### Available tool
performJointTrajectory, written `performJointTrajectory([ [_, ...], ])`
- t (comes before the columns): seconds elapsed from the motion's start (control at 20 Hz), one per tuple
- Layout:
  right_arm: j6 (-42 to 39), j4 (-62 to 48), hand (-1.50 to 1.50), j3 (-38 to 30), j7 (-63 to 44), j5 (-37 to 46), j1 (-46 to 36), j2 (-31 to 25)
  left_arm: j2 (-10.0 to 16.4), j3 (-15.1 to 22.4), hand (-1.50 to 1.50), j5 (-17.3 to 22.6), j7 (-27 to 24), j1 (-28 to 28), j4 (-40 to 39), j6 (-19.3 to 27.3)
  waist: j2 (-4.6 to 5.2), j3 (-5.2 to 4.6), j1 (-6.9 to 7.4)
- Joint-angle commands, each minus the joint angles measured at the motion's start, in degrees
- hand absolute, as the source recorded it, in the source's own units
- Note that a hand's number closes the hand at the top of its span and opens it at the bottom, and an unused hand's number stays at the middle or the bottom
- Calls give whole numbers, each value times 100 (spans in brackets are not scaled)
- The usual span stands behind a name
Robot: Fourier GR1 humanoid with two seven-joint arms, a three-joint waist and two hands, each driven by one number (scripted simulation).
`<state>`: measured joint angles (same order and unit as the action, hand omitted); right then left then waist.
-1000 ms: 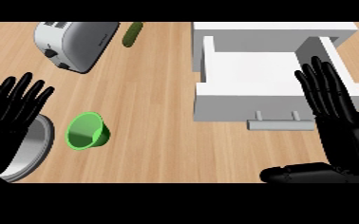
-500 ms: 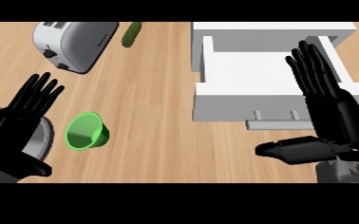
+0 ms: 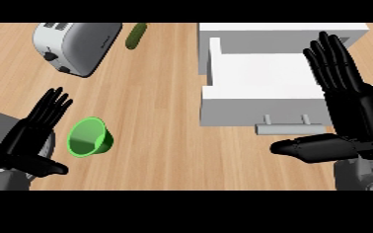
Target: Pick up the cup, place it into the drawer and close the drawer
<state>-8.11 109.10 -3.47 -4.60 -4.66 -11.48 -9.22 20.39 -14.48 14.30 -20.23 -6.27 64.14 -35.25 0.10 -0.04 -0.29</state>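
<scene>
A green cup stands upright on the wooden counter at the lower left, its mouth facing up. My left hand is open just left of the cup, fingers straight, apart from it. The white drawer stands pulled open at the right, its grey handle facing me and nothing visible inside. My right hand is open along the drawer's right side, fingers pointing away and thumb stretched left below the handle.
A silver toaster sits at the upper left. A green cucumber lies beside it near the far edge. Bare wooden counter spreads between the cup and the drawer.
My left hand has moved right and down, closer to the cup. My right hand has shifted slightly up beside the drawer. Cup and drawer have not moved.
</scene>
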Motion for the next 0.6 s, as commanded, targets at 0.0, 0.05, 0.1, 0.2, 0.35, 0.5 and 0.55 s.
performJointTrajectory([
  [0.0, 154, 68, -150, 283, -126, 311, -68, 165, -18, -3, -150, -573, -742, -354, -1115, 68, -1, -1, 0],
  [0.05, -162, -185, -150, -295, -160, -303, -299, -157, 104, 16, -150, -745, -1188, -52, -1201, -146, 1, -1, 8],
  [0.1, -44, -633, -150, -130, 332, 129, -338, -39, 31, 45, -150, -934, -1317, -625, -1887, 71, 16, -3, -15],
  [0.2, -31, -98, -150, -39, -62, -1, -165, 12, 313, -18, -150, -1148, -2001, -645, -2558, -148, 8, -5, -26],
  [0.35, -210, -213, -150, -253, 90, -154, -136, -143, 241, 121, -150, -1462, -2485, -981, -3318, 94, 20, -8, -62],
  [0.5, 32, -136, -150, 26, -117, 91, -243, 84, 247, 231, -150, -1688, -2760, -1278, -3866, 285, 15, -7, -47],
  [0.55, -199, -109, -150, -152, -60, -157, -117, -68, 332, 113, -150, -1607, -2807, -1489, -4149, 254, 20, -9, -71],
])
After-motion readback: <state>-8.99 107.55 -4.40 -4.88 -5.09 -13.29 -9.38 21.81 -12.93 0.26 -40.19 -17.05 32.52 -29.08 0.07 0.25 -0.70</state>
